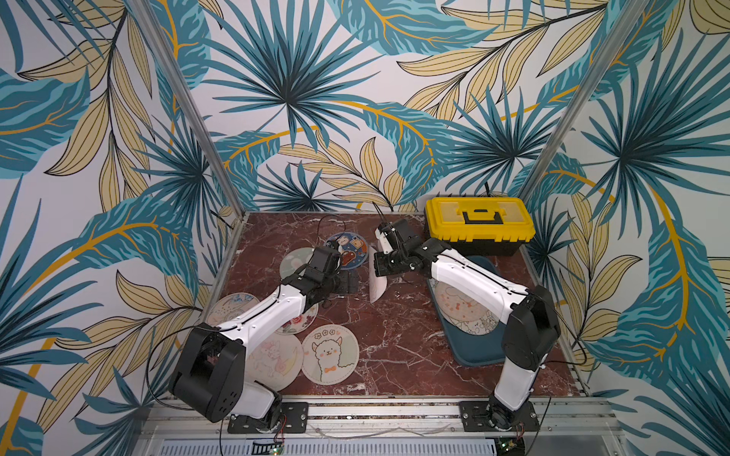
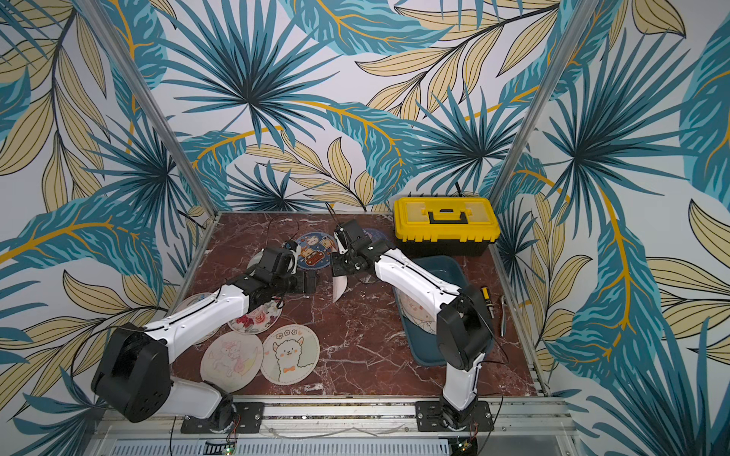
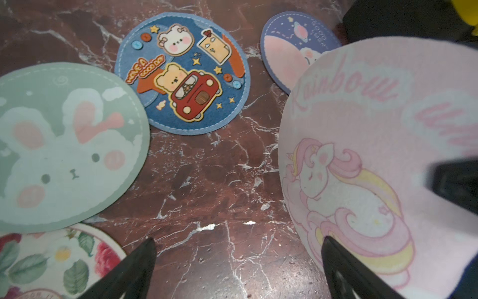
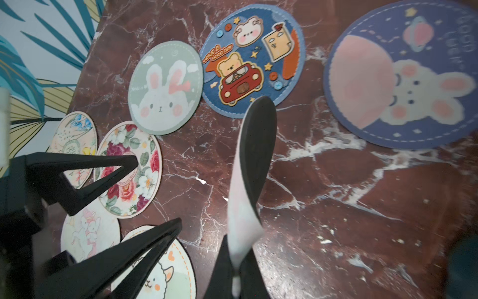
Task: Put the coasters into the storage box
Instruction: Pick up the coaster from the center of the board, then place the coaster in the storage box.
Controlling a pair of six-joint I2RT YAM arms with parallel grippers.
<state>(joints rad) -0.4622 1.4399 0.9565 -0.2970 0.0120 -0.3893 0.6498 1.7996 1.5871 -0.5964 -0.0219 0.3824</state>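
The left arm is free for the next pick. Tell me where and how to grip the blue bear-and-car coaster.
Take the blue bear-and-car coaster by its rim, on the edge facing the bare marble table toward the open left gripper. It lies flat and thin, so nothing else offers a hold; probably one jaw must slide under. The green bunny coaster crowds the neighbouring side.

Tropical-leaf wallpaper (image 1: 292, 98) on three walls; red-brown marble tabletop (image 1: 395, 335); aluminium corner posts (image 1: 189, 106); even light.
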